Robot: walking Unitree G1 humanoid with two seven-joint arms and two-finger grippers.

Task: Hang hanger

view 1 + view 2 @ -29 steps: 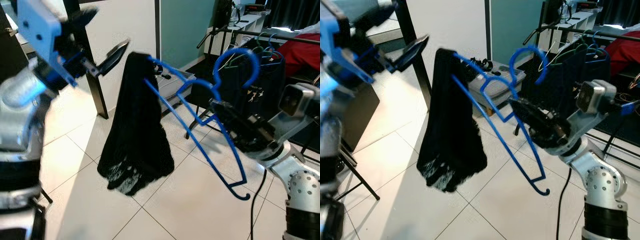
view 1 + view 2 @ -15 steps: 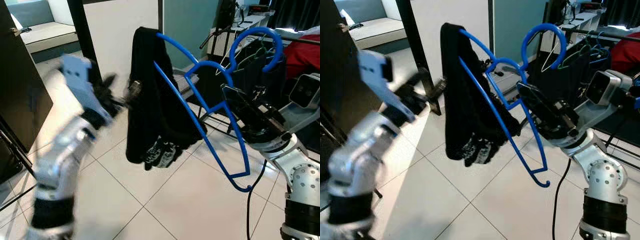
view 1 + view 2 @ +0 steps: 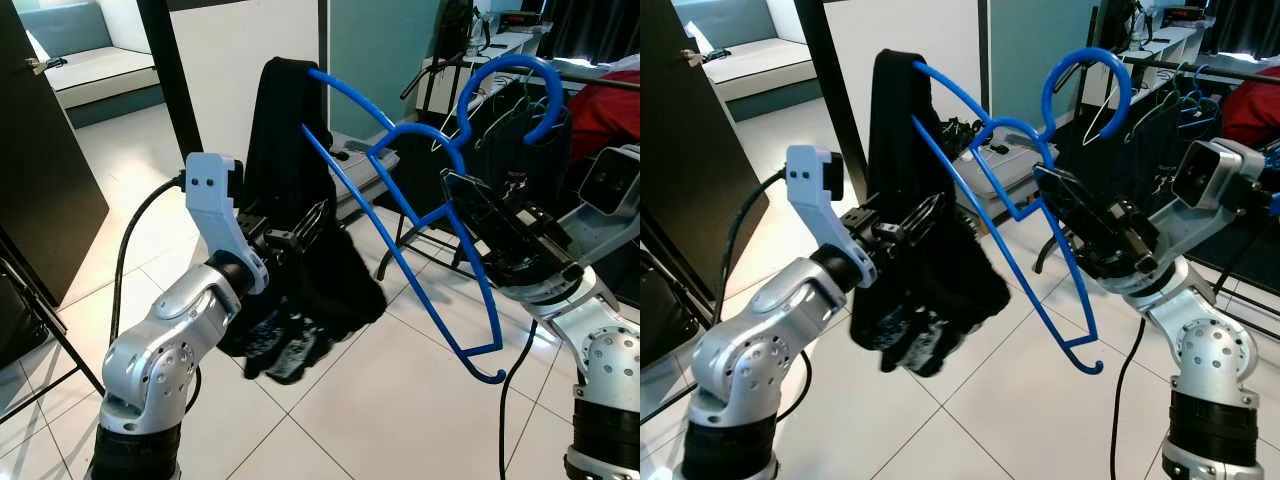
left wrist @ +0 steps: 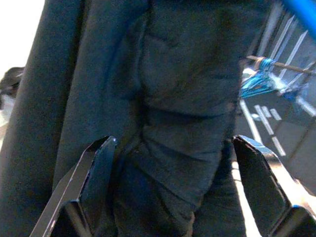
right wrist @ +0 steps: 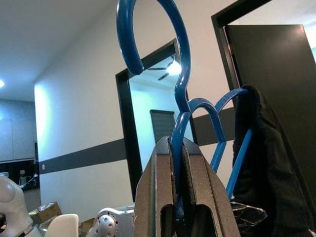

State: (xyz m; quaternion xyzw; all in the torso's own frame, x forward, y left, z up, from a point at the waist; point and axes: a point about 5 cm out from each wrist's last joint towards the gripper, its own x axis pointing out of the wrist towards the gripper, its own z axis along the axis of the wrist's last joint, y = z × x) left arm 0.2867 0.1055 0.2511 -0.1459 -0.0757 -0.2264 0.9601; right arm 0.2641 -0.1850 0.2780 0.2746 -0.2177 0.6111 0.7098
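Clamping the blue hanger mid-frame, right gripper keeps its hook rail-ready; left gripper, spread, is around the black garment.

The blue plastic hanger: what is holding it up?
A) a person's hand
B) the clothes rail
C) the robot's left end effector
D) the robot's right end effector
D: the right end effector is shut on the blue plastic hanger just below its hook, while the left end effector is open around the black cloth hanging from one end.
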